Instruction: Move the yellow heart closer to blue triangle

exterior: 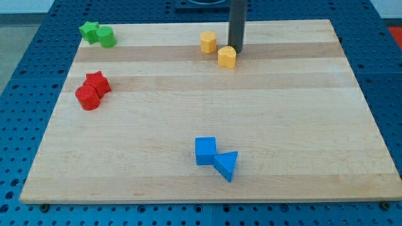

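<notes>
The yellow heart (227, 56) lies near the view's top, just right of centre. My tip (235, 49) stands right behind it, touching or nearly touching its upper right side. A second yellow block (208, 42), hexagon-like, sits just up and left of the heart. The blue triangle (227, 166) lies near the view's bottom centre, touching a blue cube (205, 150) on its upper left. The heart is far above the triangle, with bare board between them.
A green star (89, 30) and a green cylinder (105, 37) sit at the top left corner. A red star (97, 83) and a red cylinder (88, 98) sit at the left. The wooden board (301, 113) lies on a blue perforated table.
</notes>
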